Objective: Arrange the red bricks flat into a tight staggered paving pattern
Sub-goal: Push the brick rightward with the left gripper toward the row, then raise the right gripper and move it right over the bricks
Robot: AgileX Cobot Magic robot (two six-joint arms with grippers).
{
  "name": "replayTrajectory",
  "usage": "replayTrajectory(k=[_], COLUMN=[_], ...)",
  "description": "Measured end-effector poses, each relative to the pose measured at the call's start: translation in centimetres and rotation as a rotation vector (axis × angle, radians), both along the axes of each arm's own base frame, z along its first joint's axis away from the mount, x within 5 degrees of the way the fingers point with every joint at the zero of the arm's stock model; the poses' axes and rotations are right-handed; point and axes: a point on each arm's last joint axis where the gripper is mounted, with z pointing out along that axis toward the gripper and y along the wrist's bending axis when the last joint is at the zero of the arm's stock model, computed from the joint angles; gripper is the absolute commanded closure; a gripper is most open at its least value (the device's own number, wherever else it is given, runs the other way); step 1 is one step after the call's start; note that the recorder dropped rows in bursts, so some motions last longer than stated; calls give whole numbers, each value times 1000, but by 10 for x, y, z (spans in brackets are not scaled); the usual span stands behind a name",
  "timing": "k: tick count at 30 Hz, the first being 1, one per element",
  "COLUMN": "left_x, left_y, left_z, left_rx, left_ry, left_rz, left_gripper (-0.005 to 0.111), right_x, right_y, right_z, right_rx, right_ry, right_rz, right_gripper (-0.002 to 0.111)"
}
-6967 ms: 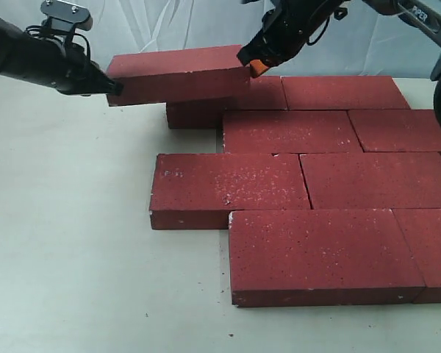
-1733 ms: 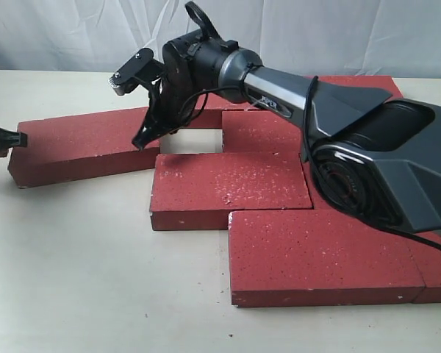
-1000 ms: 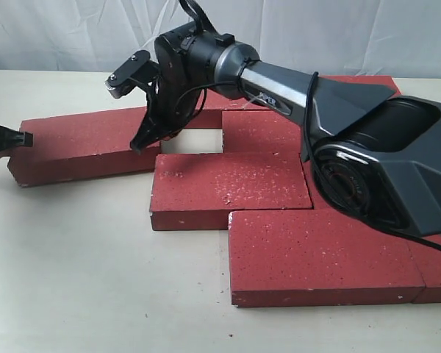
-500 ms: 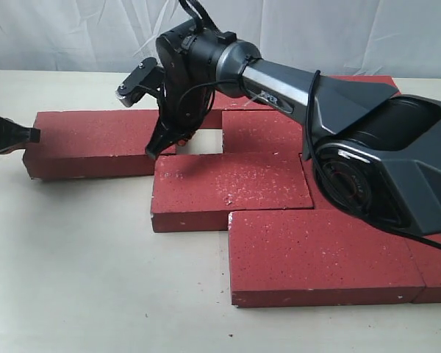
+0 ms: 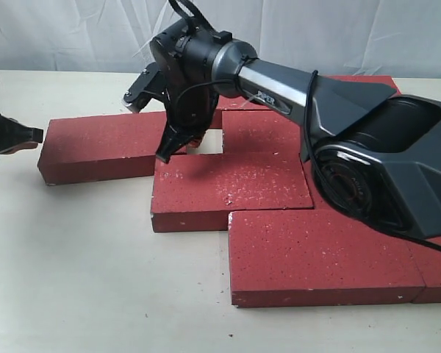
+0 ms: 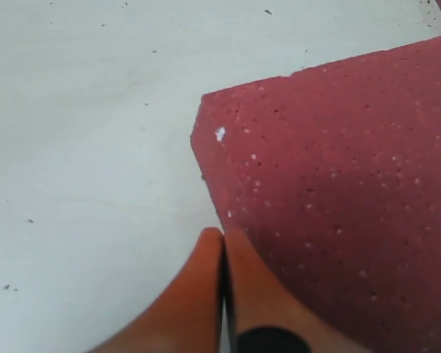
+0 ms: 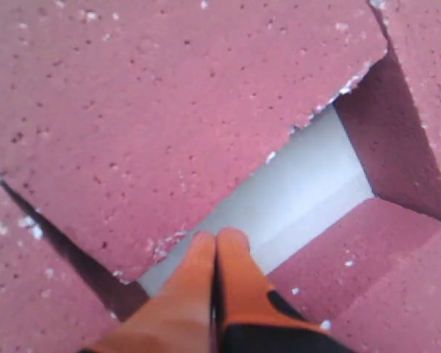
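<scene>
One loose red brick [image 5: 106, 143] lies flat on the table, left of the paved group, with its right end at a small bare gap [image 5: 209, 141] in the pattern. My left gripper [image 5: 38, 134] is shut, empty, and its tips touch the brick's left end [image 6: 338, 191]. My right gripper [image 5: 164, 156] reaches across, shut and empty, with its tips at the brick's right end by the gap. In the right wrist view its fingertips [image 7: 206, 246] hang over the bare strip [image 7: 301, 184] beside the brick [image 7: 169, 110]. Several bricks [image 5: 231, 184] lie paved.
The right arm's dark body [image 5: 382, 162] stretches over the paved bricks at the right. A large front brick [image 5: 323, 254] lies nearest the camera. Bare table [image 5: 81, 272] spreads at the front left. White cloth hangs behind.
The loose brick has slid right toward the gap and lies straighter. My left gripper followed behind it. My right gripper moved right and down along the brick's right end.
</scene>
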Motion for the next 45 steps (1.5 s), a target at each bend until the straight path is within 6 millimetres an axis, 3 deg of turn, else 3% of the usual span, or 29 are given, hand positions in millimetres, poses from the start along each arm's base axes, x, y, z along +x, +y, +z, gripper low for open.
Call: replayTrajectory(k=[10,19,28,33,42,45], left_x=[1,0,0,1,1,1], left_y=[5,2,1,1,2,3], left_z=[-1,0,0,0,0,0], left_rx=[42,13,3,-4,-18,-15], left_ry=[1,0,-1,-2,6,9], left_rz=[35,11,11,17,49,70], left_gripper=[107,107,107,107,107,107], right_x=[0,-7,-28,-34,-32,-26], right_y=[-14,-41,-95,-121,-172,-175], right_z=[45,84,85,91,54,57], right_rx=[-67,65,130,227,292,321], right_ry=[-102,-34,149,90,-82,-139], right_rz=[-24,-92,-131,-166,-239,-242], right_gripper=[109,109,109,109,109,109])
